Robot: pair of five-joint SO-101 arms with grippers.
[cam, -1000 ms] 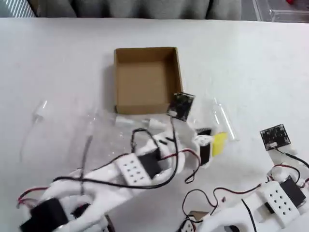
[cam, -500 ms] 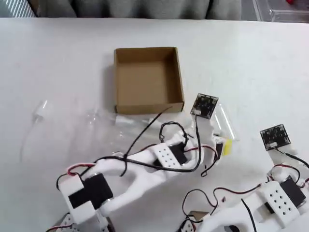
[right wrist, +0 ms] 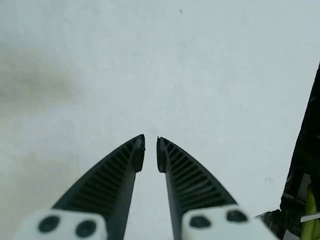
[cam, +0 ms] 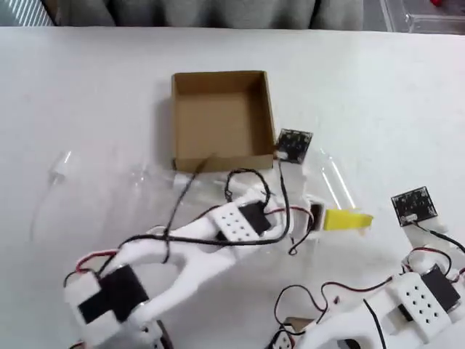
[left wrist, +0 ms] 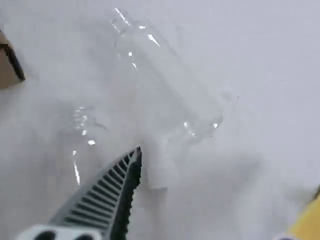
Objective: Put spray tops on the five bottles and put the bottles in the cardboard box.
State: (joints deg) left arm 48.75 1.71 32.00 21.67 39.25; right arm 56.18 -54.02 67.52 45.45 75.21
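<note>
Your left claw (left wrist: pixel 215 197) is released and spread wide. Its own wrist view shows the dark ribbed finger (left wrist: pixel 117 195) on one side and a sliver of the yellow finger (left wrist: pixel 309 220) at the far edge. Bare table lies between them and nothing is gripped. In the high view that yellow finger (cam: pixel 347 220) sticks out sideways toward the right arm's side.

A clear bottle (left wrist: pixel 165 75) lies on its side just ahead of the open claw, apart from both fingers. In the high view you find the same bottle (cam: pixel 336 178) flat on the table (cam: pixel 378 87), just beside the right wall of the cardboard box (cam: pixel 221 161) and outside it. The box stands open-topped near the middle of the table, beyond the left arm (cam: pixel 218 233), which stretches across from the near left corner.

A spray top (cam: pixel 62 166) with its thin tube lies far off on the left, well apart from the box and the bottle. Some clear plastic pieces (cam: pixel 145 174) lie near the box's front wall, too faint for you to count or name.

Your right claw (right wrist: pixel 150 142) is clenched on nothing, its tips almost meeting above bare table. The right arm (cam: pixel 418 298) sits at the near right corner, well apart from the bottle and the box.
</note>
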